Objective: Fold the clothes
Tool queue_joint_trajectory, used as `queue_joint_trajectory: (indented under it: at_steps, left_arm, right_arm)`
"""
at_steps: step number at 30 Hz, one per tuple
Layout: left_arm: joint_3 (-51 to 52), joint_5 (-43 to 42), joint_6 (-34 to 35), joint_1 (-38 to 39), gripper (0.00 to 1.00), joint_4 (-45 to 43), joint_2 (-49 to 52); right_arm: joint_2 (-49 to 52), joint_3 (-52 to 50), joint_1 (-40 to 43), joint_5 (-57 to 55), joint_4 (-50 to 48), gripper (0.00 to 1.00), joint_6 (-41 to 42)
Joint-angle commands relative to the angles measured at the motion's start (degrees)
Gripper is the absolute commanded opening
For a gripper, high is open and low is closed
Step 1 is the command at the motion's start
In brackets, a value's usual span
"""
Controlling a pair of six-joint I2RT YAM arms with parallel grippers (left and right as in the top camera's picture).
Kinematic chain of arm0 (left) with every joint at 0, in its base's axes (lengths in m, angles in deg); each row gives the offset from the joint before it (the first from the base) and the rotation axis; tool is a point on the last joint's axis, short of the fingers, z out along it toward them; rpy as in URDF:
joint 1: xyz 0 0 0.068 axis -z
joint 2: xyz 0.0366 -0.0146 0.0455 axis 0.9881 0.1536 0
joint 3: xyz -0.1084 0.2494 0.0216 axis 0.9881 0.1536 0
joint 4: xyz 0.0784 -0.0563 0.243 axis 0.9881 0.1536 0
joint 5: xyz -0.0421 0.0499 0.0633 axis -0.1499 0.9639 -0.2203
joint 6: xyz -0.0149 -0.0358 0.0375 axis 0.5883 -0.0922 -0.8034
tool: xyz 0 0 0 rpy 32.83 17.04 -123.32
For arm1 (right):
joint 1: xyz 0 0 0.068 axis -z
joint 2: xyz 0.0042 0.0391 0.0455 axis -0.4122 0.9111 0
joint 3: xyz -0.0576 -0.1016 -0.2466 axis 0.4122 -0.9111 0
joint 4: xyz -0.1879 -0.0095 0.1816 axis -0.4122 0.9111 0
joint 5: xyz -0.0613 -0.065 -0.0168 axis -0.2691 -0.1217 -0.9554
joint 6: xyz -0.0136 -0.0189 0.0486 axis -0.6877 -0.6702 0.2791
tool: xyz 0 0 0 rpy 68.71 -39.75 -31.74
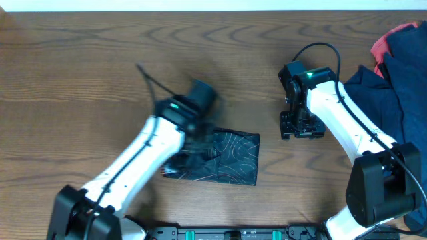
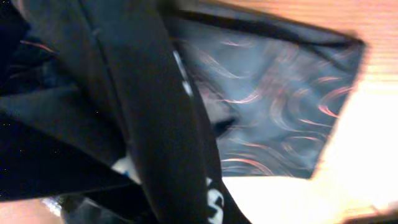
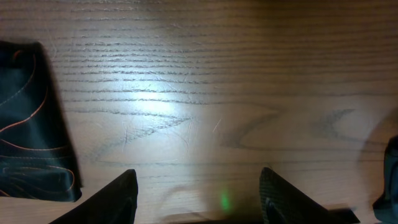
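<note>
The black jersey (image 1: 233, 157) with orange-white contour lines lies folded into a small rectangle at the table's front middle. My left gripper (image 1: 198, 141) is low over its left part, blurred by motion. In the left wrist view a band of the black jersey (image 2: 149, 124) with white lettering rises toward the camera and hides my fingers; the flat patterned part (image 2: 280, 93) lies behind. My right gripper (image 1: 301, 128) is open and empty over bare wood to the right of the jersey, its fingers (image 3: 199, 199) apart. The jersey's edge (image 3: 28, 124) shows at left in the right wrist view.
A pile of navy cloth (image 1: 393, 80) with a red garment (image 1: 383, 43) under it lies at the table's right edge. A dark bit of cloth (image 3: 392, 174) shows at the right edge of the right wrist view. Wood table (image 1: 80, 67).
</note>
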Motion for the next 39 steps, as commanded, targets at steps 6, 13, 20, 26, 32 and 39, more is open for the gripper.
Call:
queue_joint_trajectory:
  at_steps: [6, 13, 20, 26, 32, 39]
  left_arm:
    - [-0.42, -1.07, 7.48, 9.03, 0.06, -10.01, 3.26]
    - [-0.42, -1.66, 9.25, 10.27, 0.06, -12.98, 3.39]
    - [-0.42, -11.37, 8.59, 10.93, 0.25, -17.09, 3.39]
    - [-0.52, -16.39, -3.26, 9.18, 0.45, -16.24, 1.14]
    - [-0.90, -9.68, -7.87, -2.56, 0.46, -9.27, -8.72]
    - [0.09, -1.55, -7.87, -14.47, 0.47, -4.81, -9.79]
  right_arm:
    - [0.28, 0.59, 0.44, -0.55, 1.18, 0.61, 0.07]
    - [0.28, 0.59, 0.44, -0.55, 1.29, 0.61, -0.02]
    - [0.28, 0.59, 0.44, -0.55, 1.25, 0.61, 0.00]
    - [0.28, 0.59, 0.44, 0.28, 1.25, 0.61, 0.00]
    - [0.28, 0.59, 0.22, 11.74, -1.57, 0.60, -8.44]
    - [0.28, 0.57, -3.10, 24.50, -6.56, 0.64, -12.66]
